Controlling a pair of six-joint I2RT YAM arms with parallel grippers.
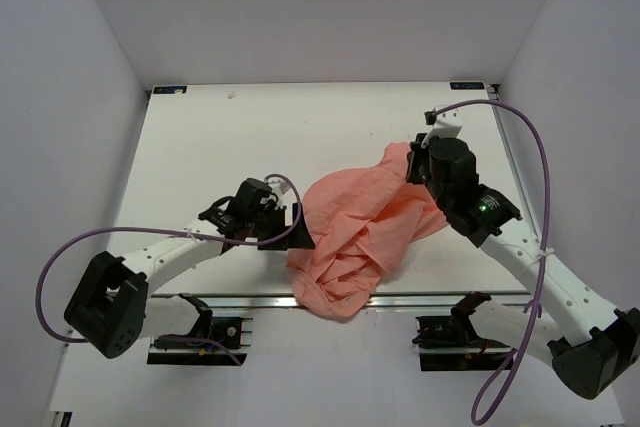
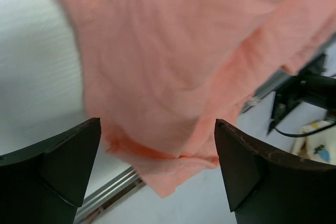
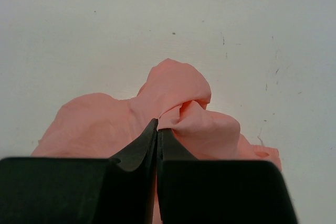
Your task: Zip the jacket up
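Top external shows the jacket (image 1: 365, 237) bunched on the tabletop (image 1: 250, 137) between both arms; right tool (image 3: 157, 129) clenched on a fold; left tool (image 2: 157, 135) released, fabric just ahead; zipper unseen, zipping seemingly unstarted.

Far and left table (image 1: 250, 137) surface open for passage. Crumpled jacket (image 1: 365, 232) fills the centre-right, overhanging the near edge, blocking the line between arms. Jaws of left gripper (image 2: 157, 153) spread, fabric just ahead. Outboard, purple cables (image 1: 546, 182) loop.
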